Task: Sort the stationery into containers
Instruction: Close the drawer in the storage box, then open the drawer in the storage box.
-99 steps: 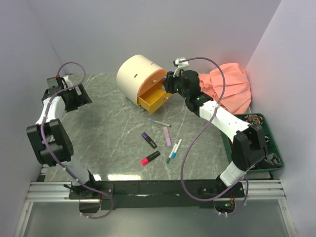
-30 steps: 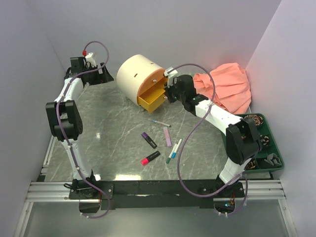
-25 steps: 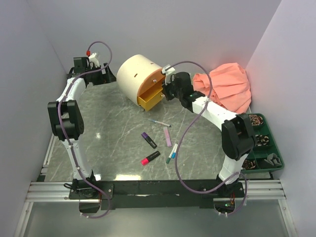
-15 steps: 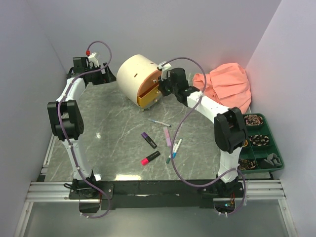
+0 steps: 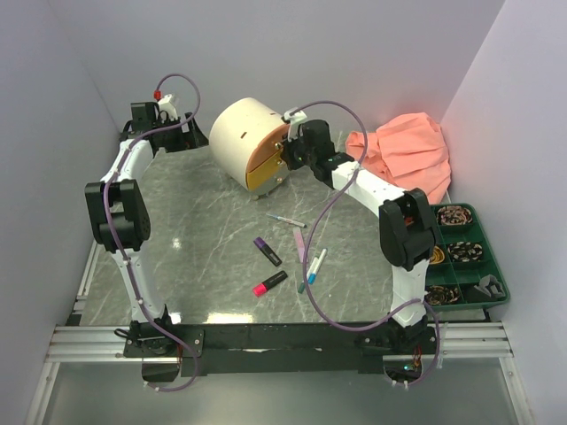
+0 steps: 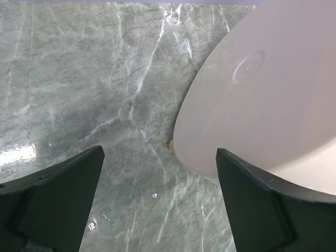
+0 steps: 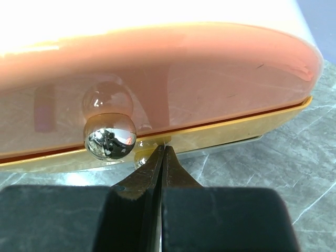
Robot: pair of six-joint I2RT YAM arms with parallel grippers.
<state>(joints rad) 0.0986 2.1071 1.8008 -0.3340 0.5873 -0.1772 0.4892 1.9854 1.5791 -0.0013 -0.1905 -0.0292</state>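
Right gripper (image 7: 163, 153): jaws pressed together with nothing between them. The tips touch the front of the yellow drawer (image 7: 236, 126), right at the seam under the peach drawer (image 7: 199, 68). The round knob (image 7: 110, 135) sits just beside the tips, on their left in the wrist view, and is not gripped.

The cabinet (image 5: 237, 137) stands near the far edge, left of centre, with its drawer fronts facing the right edge. From overhead the yellow drawer looks pushed almost flush. I can't tell you whether a sliver is still out, because the arm covers that spot.

Left gripper (image 6: 159, 157): jaws wide apart and empty, at the far-left corner. It is close to the cabinet's cream rear side but not touching it.

Six loose items lie mid-worktop, toward the near edge from the cabinet:
- thin white pen (image 5: 285, 219), lying roughly left to right
- lilac marker (image 5: 299, 239), lying far to near
- purple highlighter (image 5: 267, 251), on a diagonal
- pink-black highlighter (image 5: 270, 283), on a diagonal
- blue-capped pen (image 5: 310, 270), on a diagonal
- green-capped pen, beside the blue-capped one

All six are well apart from both grippers. Your right arm is the nearer one.

My read is that both drawers are shut or close to it, so nothing more goes in until one is opened. That move turns on the knob. It lies sideways of your closed tips, not ahead of them, so you'd part the jaws and shift left before pulling.
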